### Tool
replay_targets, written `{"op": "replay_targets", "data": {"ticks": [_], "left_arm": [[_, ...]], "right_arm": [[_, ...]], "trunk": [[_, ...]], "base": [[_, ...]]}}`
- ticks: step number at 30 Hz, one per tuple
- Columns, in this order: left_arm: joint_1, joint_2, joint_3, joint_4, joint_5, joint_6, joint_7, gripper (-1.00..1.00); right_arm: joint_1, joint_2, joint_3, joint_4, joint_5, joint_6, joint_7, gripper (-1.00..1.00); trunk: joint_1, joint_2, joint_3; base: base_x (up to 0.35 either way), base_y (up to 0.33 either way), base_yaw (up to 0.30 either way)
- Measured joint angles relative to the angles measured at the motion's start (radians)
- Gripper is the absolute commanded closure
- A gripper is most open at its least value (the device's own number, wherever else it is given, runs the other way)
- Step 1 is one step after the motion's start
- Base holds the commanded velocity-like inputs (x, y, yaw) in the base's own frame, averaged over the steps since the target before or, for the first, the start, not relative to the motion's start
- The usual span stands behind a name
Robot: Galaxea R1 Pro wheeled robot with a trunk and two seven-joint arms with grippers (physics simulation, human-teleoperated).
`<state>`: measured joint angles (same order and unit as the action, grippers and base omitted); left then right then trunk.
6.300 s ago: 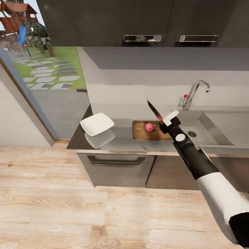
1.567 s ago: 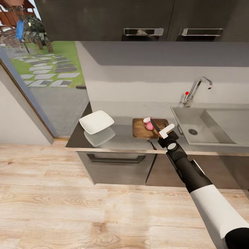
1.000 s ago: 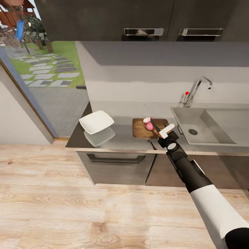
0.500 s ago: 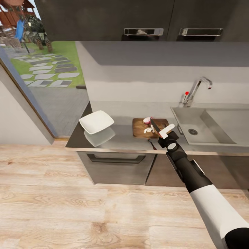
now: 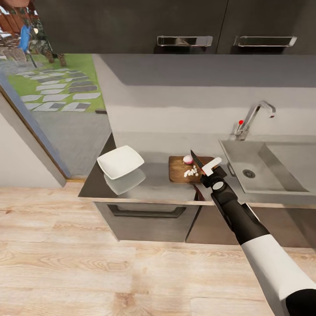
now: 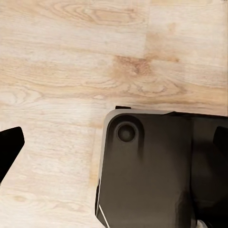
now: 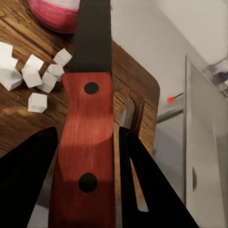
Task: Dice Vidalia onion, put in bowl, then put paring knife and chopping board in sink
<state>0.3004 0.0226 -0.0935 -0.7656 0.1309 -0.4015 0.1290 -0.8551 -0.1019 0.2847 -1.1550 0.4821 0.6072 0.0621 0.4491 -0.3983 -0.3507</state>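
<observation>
Though wide and sloping-sided, empty: white square bowl with rounded corners, resting at the left end of the long glossy dark grey countertop, pale mirror image just below it in the slab

Further right, flat on the same slab, brown wood-grain chopping board; on it a small heap of white onion cubes and, at the far edge, a rounded pink-skinned piece of Vidalia onion

Over the board's right side, paring knife with dark blade and reddish-brown handle bearing two dark rivets, blade slanting above the cubes toward the pink piece

Right gripper clamped on that handle; in the right wrist view, dark fingers pressed against both flanks of the handle

Rightmost, rectangular matte grey steel sink with round dark drain, flat drainboard beyond, tall chrome tap with red-knobbed lever behind

Left wrist view: one black fingertip above pale wooden floor; opening of the left gripper impossible to tell
</observation>
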Motion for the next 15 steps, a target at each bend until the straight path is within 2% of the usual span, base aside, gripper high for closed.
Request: {"op": "replay_targets", "data": {"ticks": [10, 15], "left_arm": [[0.000, 0.000, 0.000, 0.000, 0.000, 0.000, 0.000, -1.00], [0.000, 0.000, 0.000, 0.000, 0.000, -0.001, 0.000, -1.00]], "right_arm": [[0.000, 0.000, 0.000, 0.000, 0.000, 0.000, 0.000, 1.00], [0.000, 0.000, 0.000, 0.000, 0.000, 0.000, 0.000, 1.00]], "trunk": [[0.000, 0.000, -0.001], [0.000, 0.000, -0.005]], "base": [[0.017, 0.000, 0.000], [-0.062, 0.000, 0.035]]}}
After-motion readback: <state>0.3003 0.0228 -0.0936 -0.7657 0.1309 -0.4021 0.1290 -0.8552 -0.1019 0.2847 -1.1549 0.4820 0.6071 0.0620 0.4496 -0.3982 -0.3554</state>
